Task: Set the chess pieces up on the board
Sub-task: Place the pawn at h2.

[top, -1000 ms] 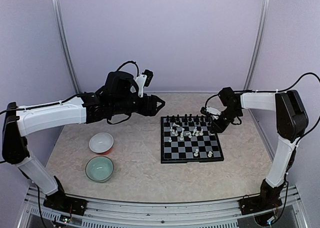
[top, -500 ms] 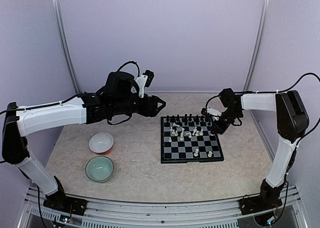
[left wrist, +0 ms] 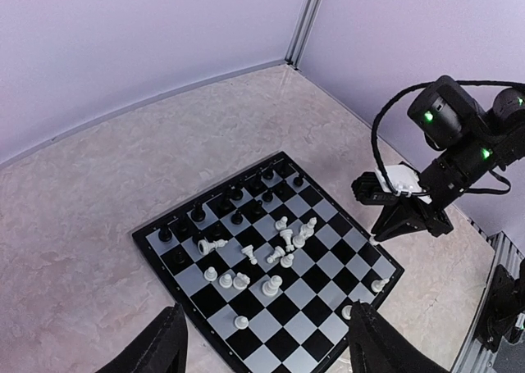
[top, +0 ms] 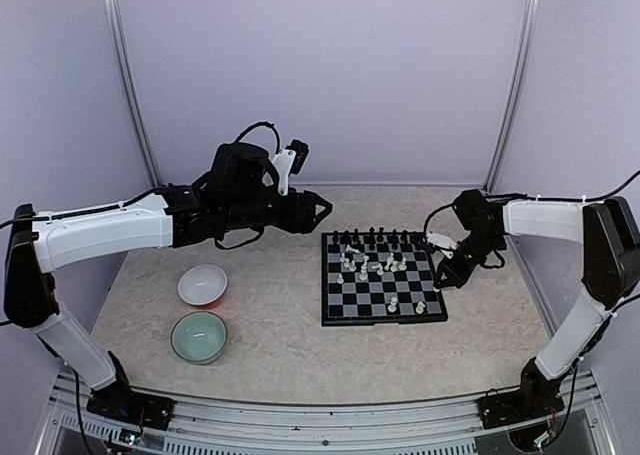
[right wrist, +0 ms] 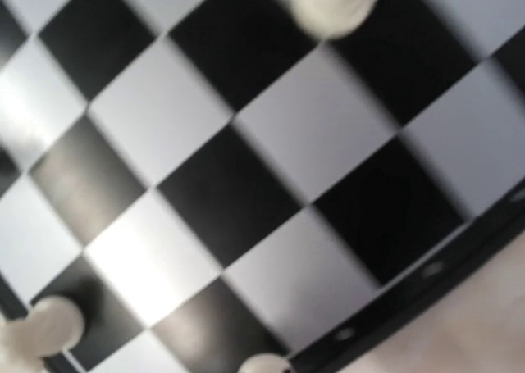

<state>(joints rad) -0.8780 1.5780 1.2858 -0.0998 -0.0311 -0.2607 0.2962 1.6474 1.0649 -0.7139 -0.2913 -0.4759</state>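
Right pincer shifted nearer, beside board's right edge.

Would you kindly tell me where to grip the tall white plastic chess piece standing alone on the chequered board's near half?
Grip the tall white plastic chess piece by its narrow stem below the head, coming down from above: it stands upright on the chequered board with free squares around it, so a grip should fit.

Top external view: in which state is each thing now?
Small square chequered chessboard: lying flat.
Tiny black plastic chess pieces: upright, far rows.
Tiny white plastic chess pieces: scattered, some toppled.
White bowl: upright, empty.
Pale green bowl: upright, empty.
Left gripper: open, empty.
Right gripper: shut.
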